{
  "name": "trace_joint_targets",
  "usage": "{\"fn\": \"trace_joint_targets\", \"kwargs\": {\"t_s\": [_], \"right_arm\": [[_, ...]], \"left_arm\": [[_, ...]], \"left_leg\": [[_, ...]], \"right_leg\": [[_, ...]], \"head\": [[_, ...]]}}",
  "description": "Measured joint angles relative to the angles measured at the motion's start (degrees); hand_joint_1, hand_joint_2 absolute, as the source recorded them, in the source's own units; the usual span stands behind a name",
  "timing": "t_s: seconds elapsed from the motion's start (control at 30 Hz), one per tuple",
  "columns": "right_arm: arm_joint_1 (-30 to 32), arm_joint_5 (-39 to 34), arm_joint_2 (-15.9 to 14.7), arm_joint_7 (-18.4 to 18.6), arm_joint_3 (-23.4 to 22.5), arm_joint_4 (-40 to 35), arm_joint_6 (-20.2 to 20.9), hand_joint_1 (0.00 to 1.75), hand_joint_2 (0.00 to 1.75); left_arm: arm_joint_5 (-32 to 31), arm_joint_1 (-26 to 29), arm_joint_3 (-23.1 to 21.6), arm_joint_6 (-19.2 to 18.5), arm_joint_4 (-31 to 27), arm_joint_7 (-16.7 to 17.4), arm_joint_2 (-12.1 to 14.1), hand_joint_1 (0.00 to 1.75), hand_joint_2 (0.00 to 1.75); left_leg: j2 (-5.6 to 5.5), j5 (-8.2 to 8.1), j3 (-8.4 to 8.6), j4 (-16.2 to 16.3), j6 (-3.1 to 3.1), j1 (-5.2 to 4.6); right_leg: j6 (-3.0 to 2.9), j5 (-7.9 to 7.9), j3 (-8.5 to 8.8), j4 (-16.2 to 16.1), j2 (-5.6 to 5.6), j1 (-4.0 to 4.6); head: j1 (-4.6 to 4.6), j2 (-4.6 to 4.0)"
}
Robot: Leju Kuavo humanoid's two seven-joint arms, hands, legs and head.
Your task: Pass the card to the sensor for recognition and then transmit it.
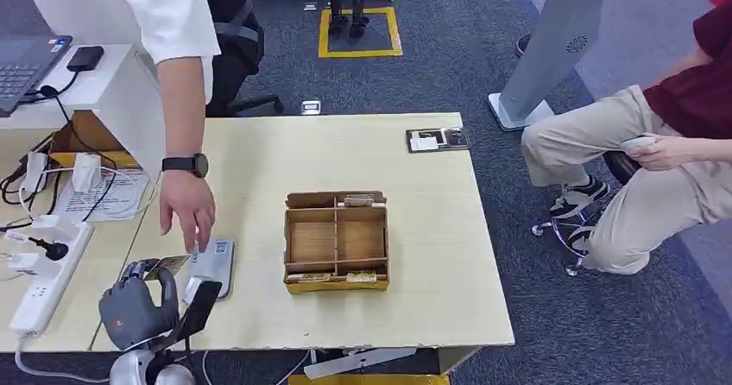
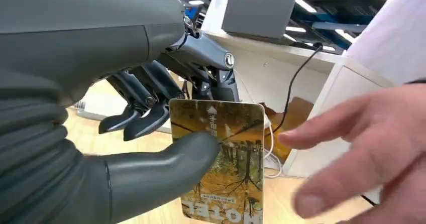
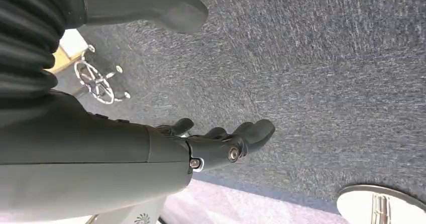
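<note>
So the bench (image 1: 345, 152) is the big pale thing here, with a cardboard box (image 1: 336, 241) of compartments sitting mid-way across it and a grey sensor (image 1: 211, 267) lying flat near the front left edge. A person in a white top stands at the left end, their hand (image 1: 188, 205) hanging right over the sensor.

The left hand (image 1: 136, 306) is up at the front left corner, just beside the sensor, and it's got the card (image 2: 221, 158) pinched: thick thumb pressed on the printed face, dark fingers (image 2: 138, 121) curled behind the top edge. Only the thumb tip is really on it, so I'd call the hold thin.

What could go wrong, in my view:

- The person's hand is very close to the card in the left wrist view, fingertips nearly at its edge. If they pull while the thumb clamps, the card bends or snaps loose.
- If the thumb lets go before they have a grip, it drops onto the bench or off the front edge.
- The card looks tilted rather than flat to the sensor, and the person's hand hangs over the reader, so a scan could fail.

The right hand (image 3: 221, 143) hangs over carpet, open, holding nothing; not a concern unless the robot sways.
</note>
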Motion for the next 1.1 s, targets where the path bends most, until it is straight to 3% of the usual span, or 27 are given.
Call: {"fn": "trace_joint_targets", "kwargs": {"t_s": [0.4, 0.6, 0.83, 1.1], "right_arm": [[0.0, -0.3, 0.0, -0.1, 0.0, 0.0, 0.0, 0.00, 1.75], [0.0, -0.4, 0.0, -0.1, 0.0, 0.1, 0.0, 0.00, 1.75], [-0.1, -0.5, 0.0, -0.1, 0.0, 0.2, 0.0, 0.00, 1.75], [-0.1, -0.8, 0.0, -0.1, 0.0, 0.3, 0.0, 0.00, 1.75]], "left_arm": [[-4.9, -0.1, -0.5, -0.1, 1.1, 1.0, 0.0, 1.75, 1.75], [-8.7, -0.5, -1.6, -0.1, 4.0, 3.9, 0.0, 1.75, 1.75], [-9.4, -1.6, -6.1, 0.0, 8.7, 11.8, 0.7, 1.75, 1.75], [-8.6, -2.8, -10.6, 0.0, 13.6, 14.1, 1.4, 1.75, 1.75]], "left_leg": [[0.00, 0.00, -0.01, 0.0, 0.00, -0.01], [0.02, 0.00, 0.00, 0.0, 0.00, -0.01], [-0.01, 0.00, -0.01, 0.0, 0.00, -0.01], [-0.01, 0.00, 0.02, 0.0, 0.00, -0.01]], "right_leg": [[0.00, 0.00, -0.01, 0.0, 0.01, -0.01], [0.00, 0.00, -0.01, 0.0, 0.02, -0.01], [0.01, -0.01, 0.02, 0.0, -0.02, -0.01], [0.01, 0.00, 0.05, 0.0, -0.02, -0.01]], "head": [[0.00, 0.00], [0.00, 0.00], [0.00, 0.00], [0.00, 0.00]]}}
